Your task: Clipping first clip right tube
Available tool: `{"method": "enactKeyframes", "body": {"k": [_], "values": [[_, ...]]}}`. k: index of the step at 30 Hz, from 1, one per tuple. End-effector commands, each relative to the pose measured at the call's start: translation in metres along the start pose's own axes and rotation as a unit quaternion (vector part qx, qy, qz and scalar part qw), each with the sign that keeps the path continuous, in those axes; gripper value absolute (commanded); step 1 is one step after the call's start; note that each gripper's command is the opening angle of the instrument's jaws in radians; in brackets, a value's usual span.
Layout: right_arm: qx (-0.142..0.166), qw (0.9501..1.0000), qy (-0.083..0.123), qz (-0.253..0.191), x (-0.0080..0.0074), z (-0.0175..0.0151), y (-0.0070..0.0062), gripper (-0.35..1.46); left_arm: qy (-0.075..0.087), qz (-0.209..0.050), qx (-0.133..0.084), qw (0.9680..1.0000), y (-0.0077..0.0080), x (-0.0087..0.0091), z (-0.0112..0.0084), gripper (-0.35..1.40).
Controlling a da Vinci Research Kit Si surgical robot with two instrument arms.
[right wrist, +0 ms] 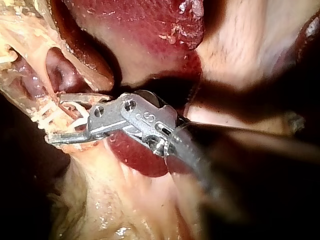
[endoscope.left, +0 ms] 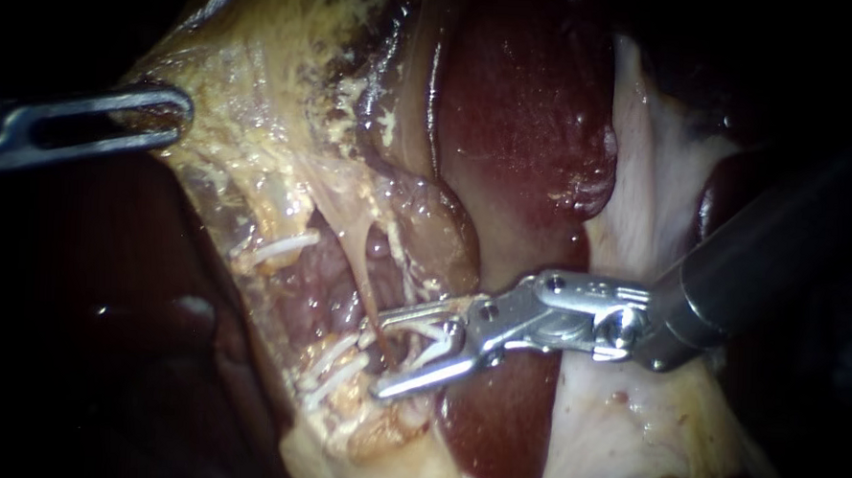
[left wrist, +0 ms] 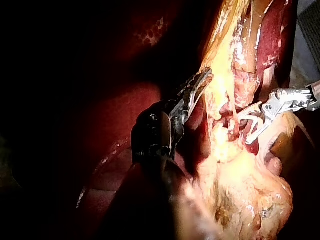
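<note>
**A:** From where you stand, what is the left instrument doing?

**B:** It comes in across the dark side of the field. Its slotted jaws are closed on the edge of the yellowish tissue, pinching it from both sides. The left wrist view shows the same hold, with the yellowish tissue running away past the tip.

**A:** And the right instrument?

**B:** Its shaft enters from the right, over the pale sheet beside the dark red liver. The jaws stand wide apart in a V and grip nothing. A white clip sits inside them, lining both arms of the V. It also shows in the left wrist view.

**A:** Where is the tube?

**B:** It is a thin tan strand that runs down from the yellowish tissue into the hollow below it. Its lower end passes into the gap between the right instrument's open jaws, close to the upper tip. I cannot tell whether either jaw touches it, or which of the two tubes it is.

**A:** Does the right wrist view add anything?

**B:** It shows the same spread jaws pointing into the stringy yellow patch, with liver ahead of and beside them.
</note>
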Motion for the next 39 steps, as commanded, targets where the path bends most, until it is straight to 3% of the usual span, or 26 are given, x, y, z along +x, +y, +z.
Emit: {"method": "enactKeyframes", "body": {"k": [1, 5, 12, 20, 23, 25, 26, 31, 39], "values": [[0.003, 1.0000, -0.002, 0.001, -0.0003, 0.0003, 0.0000, 0.44, 0.000, 0.000, 0.000, 1.0000, 0.0000, 0.0000, 0.0000, -0.35], [0.011, 0.9999, -0.006, 0.008, -0.0009, 0.0016, -0.0001, 0.44, 0.000, 0.000, 0.000, 1.0000, 0.0000, 0.0000, 0.0001, -0.35], [0.020, 0.9991, 0.004, 0.037, -0.0020, 0.0034, 0.0003, 0.44, 0.000, 0.000, 0.000, 1.0000, -0.0001, 0.0000, 0.0002, -0.35], [0.023, 0.9987, 0.006, 0.045, -0.0020, 0.0034, 0.0004, 0.39, 0.000, 0.000, 0.000, 1.0000, -0.0001, 0.0001, 0.0002, -0.35], [0.022, 0.9987, 0.007, 0.045, -0.0021, 0.0033, 0.0004, 0.25, 0.000, 0.000, 0.000, 1.0000, -0.0001, 0.0001, 0.0002, -0.35], [0.012, 0.9989, 0.010, 0.044, -0.0022, 0.0029, 0.0006, -0.22, 0.000, 0.000, 0.000, 1.0000, -0.0001, 0.0001, 0.0002, -0.35], [0.008, 0.9989, 0.013, 0.044, -0.0023, 0.0027, 0.0007, -0.35, 0.000, 0.000, 0.000, 1.0000, -0.0001, 0.0001, 0.0002, -0.35], [-0.003, 0.9989, 0.002, 0.046, -0.0023, 0.0017, 0.0016, -0.35, 0.000, 0.000, 0.000, 1.0000, -0.0001, 0.0001, 0.0002, -0.35], [-0.003, 0.9989, 0.000, 0.046, -0.0023, 0.0018, 0.0013, -0.35, 0.000, 0.000, 0.000, 1.0000, -0.0001, 0.0001, 0.0001, -0.35]]}}
